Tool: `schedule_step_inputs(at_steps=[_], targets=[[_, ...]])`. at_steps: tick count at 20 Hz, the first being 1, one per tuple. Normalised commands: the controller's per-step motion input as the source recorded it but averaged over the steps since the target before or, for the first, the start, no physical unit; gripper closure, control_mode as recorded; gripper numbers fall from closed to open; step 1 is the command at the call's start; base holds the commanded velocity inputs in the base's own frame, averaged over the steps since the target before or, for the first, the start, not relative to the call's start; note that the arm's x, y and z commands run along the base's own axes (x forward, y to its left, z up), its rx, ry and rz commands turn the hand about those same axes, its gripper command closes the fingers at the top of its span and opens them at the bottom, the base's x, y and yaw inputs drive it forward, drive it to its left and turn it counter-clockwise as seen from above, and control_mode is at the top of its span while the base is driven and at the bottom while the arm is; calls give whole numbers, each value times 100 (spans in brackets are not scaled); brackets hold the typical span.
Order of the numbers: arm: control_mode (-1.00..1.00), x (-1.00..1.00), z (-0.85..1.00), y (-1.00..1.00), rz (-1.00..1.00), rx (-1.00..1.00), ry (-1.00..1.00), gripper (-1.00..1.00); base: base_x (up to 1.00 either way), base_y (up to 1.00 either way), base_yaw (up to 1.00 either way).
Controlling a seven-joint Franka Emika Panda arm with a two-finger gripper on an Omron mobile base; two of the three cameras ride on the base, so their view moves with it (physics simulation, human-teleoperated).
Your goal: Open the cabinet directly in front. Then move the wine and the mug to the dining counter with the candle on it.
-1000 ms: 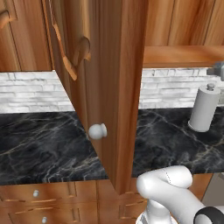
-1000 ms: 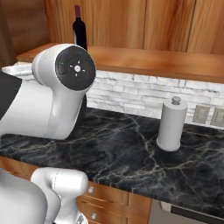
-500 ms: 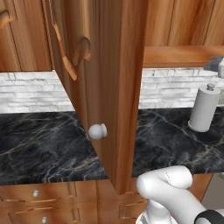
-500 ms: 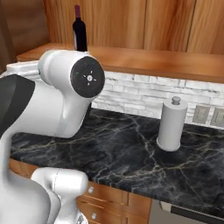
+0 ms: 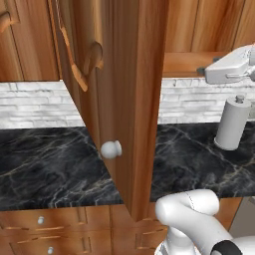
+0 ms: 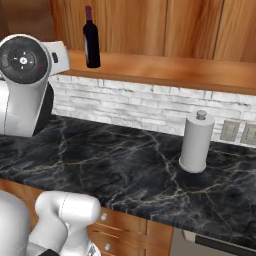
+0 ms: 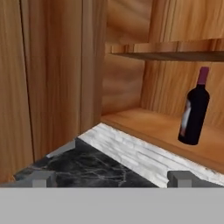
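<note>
Reddish-brown wood all round: the cabinet [image 5: 124,99] is open, its door swung out toward the base with a round silver knob [image 5: 111,149] low on its face. On the bottom shelf [image 6: 165,72] the wine [image 6: 91,39] stands upright near the left end, dark glass, red foil neck; in the hand view the bottle [image 7: 194,109] sits right of centre on the same shelf, label facing left. Mug not spotted on the visible shelf stretch; may be hidden behind the arm or door, can't tell.

Gripper [image 7: 111,178] has its jaws spread wide and holds nothing; fingertips [image 7: 41,179] sit well apart over the black marble counter [image 6: 125,170], short of the shelf and left of the bottle. Grey paper towel holder [image 6: 196,142] stands on the counter against the white brick backsplash [image 6: 130,107], well right of the wine.

Judgement: door step looks done, next is the reach for the wine.

Risks:
- bottle is tall and slim, so a glancing finger on the approach could tip it along the shelf
- a grab high at the neck could let it swing or slip
- upper shelf [image 7: 175,54] above the bottle leaves little room to lift, so raising before pulling out could knock the foil top
- open door sits close on the arm's left, so a wide swing could clip it
</note>
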Motion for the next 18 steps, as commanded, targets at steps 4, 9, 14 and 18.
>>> schedule_step_inputs(at_steps=[4,9,14,18], targets=[[-100,18,5,24,-24,-4,0,-100,0,0,0],[-100,11,0,23,-25,-4,0,-100,0,0,0],[-100,15,0,14,-24,-2,6,-100,0,0,0],[-100,15,0,3,-22,0,12,-100,0,0,0]])
